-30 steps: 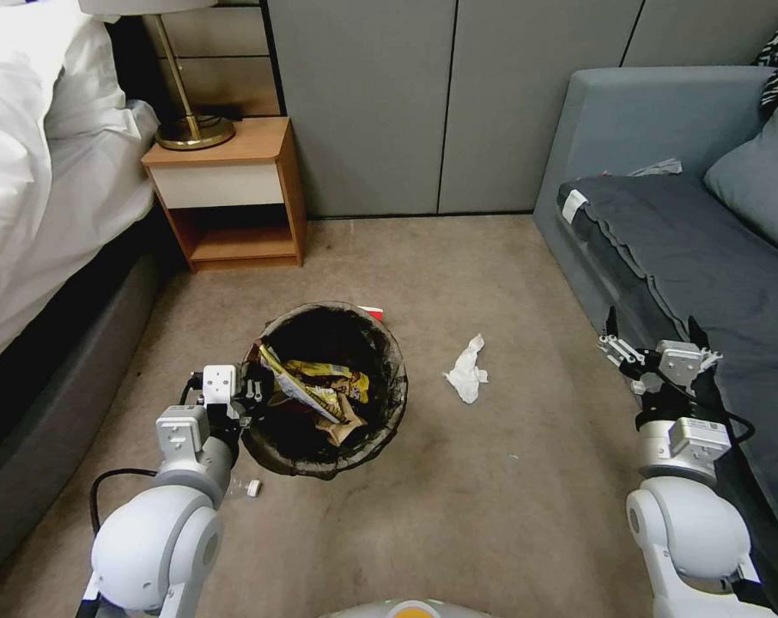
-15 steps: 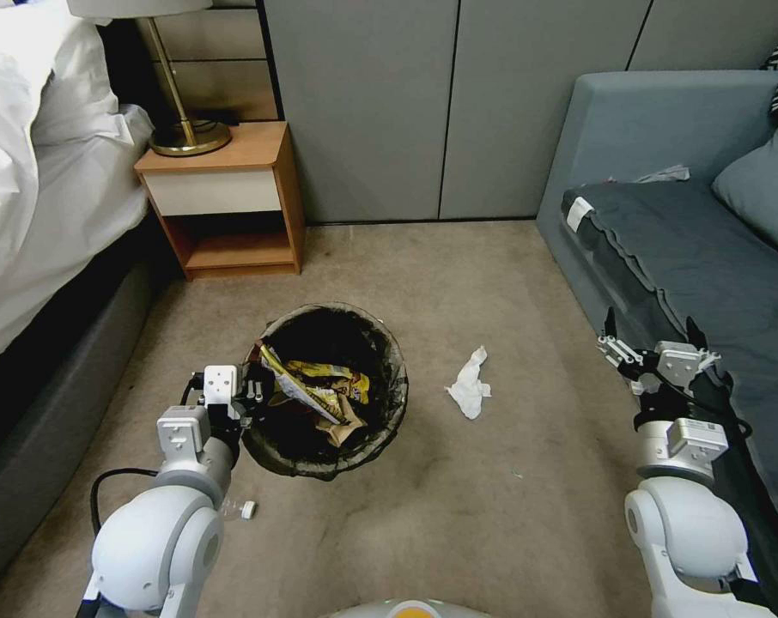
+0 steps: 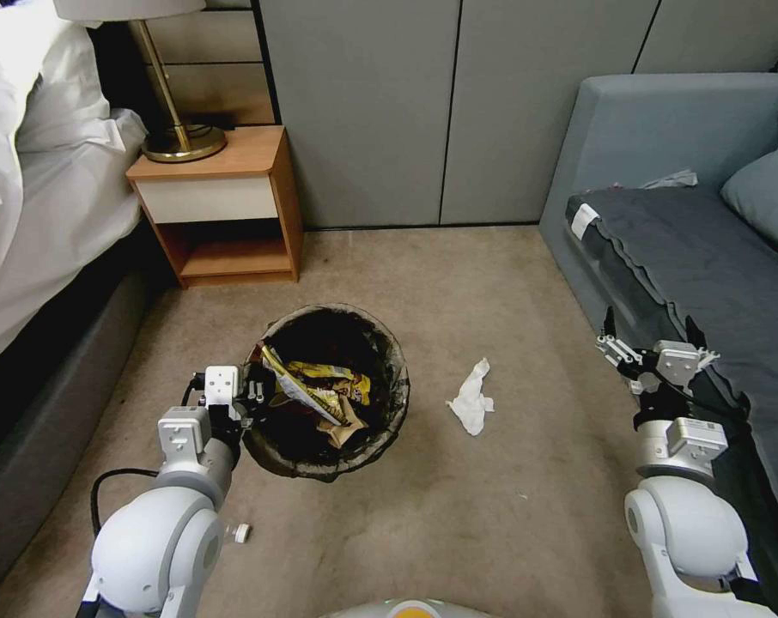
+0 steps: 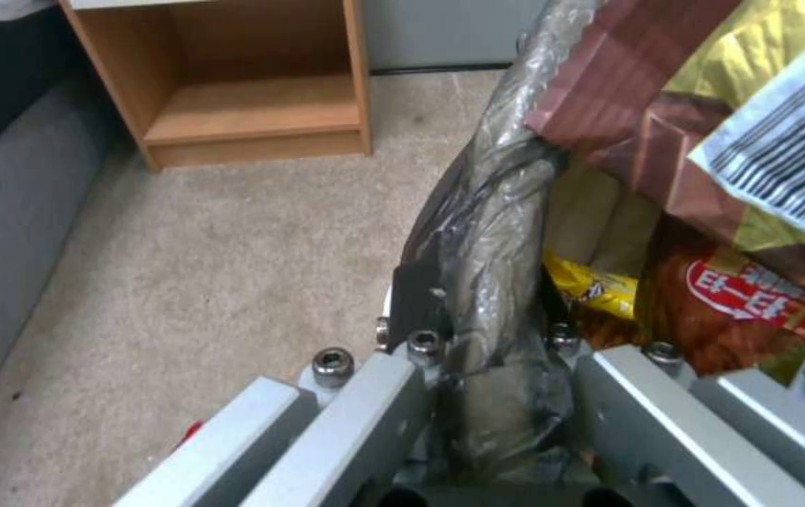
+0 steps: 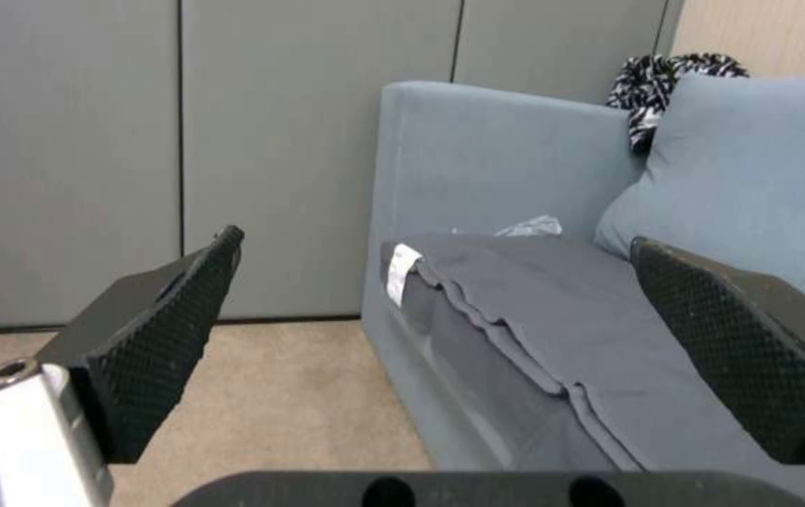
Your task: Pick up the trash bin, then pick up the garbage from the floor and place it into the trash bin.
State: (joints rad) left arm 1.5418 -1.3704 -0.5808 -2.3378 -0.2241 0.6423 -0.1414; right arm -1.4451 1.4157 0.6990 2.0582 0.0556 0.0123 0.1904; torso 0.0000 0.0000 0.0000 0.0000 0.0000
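We see the left hand point(image 3: 253, 396) clamped on the near-left rim of the small round trash bin point(image 3: 380, 433), a white bucket lined with a dark brown-black bag folded over its edge, at about eight o'clock on the bin's opening. From the left wrist camera, the two fingers point(image 4: 599, 394) stand on either side of the bag-wrapped rim point(image 4: 496, 232), one inside the bin and one outside, pressed against the plastic.

Inside the bin we see yellow and brown snack wrappers point(image 3: 320, 390) and a red-and-white printed packet point(image 4: 750, 292) piled against the wall.

On the flat beige-tan carpet floor point(image 3: 458, 266), a crumpled white tissue point(image 3: 472, 398) lies just beside the bin at its three o'clock, apart from it. A small white bottle cap point(image 3: 243, 532) with a bit of clear plastic rests on the carpet at the bin's seven o'clock, beside the left arm.

The right hand point(image 3: 651, 337) hovers wide open and empty at the picture's three o'clock, close to the front edge of the grey-blue fabric sofa point(image 3: 664, 129), well apart from the tissue. Its black textured pads point(image 5: 163, 331) are spread far apart with nothing between them.

A light wooden nightstand point(image 3: 221, 206) carrying a brass lamp base point(image 3: 183, 142) stands at eleven o'clock, next to the white-sheeted bed point(image 3: 37, 189).
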